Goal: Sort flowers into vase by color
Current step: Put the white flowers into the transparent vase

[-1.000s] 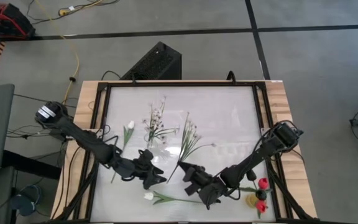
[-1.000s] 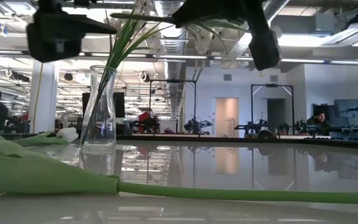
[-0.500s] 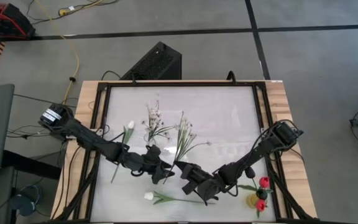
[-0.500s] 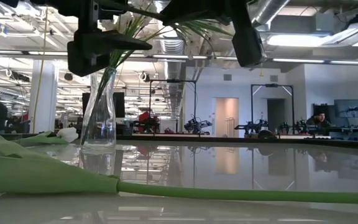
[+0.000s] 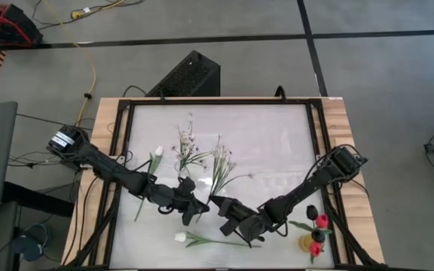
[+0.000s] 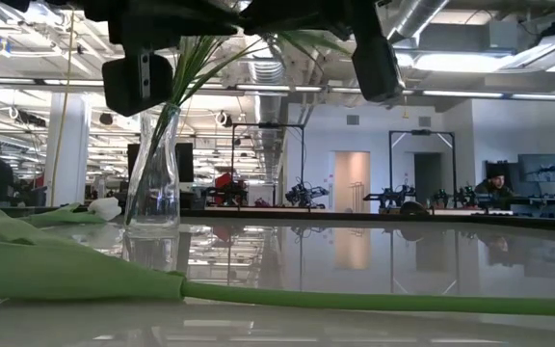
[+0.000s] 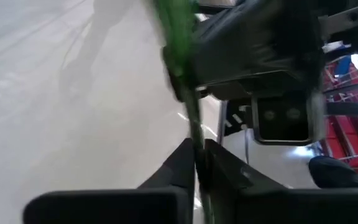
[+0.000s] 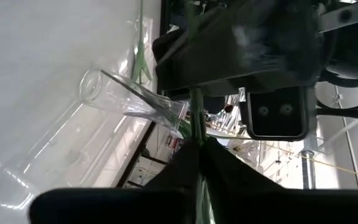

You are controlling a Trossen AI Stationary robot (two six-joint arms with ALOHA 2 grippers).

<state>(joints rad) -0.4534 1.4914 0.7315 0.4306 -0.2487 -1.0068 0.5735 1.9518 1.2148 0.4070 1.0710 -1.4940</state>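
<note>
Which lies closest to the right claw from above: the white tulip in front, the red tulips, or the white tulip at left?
From the right gripper:
1. White tulip in front, near the front edge.
2. White tulip at left, past the left gripper.
3. Red tulips, front right corner.

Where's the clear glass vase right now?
In the low view the vase stands upright at left, behind the green stem lying across the front.
</note>
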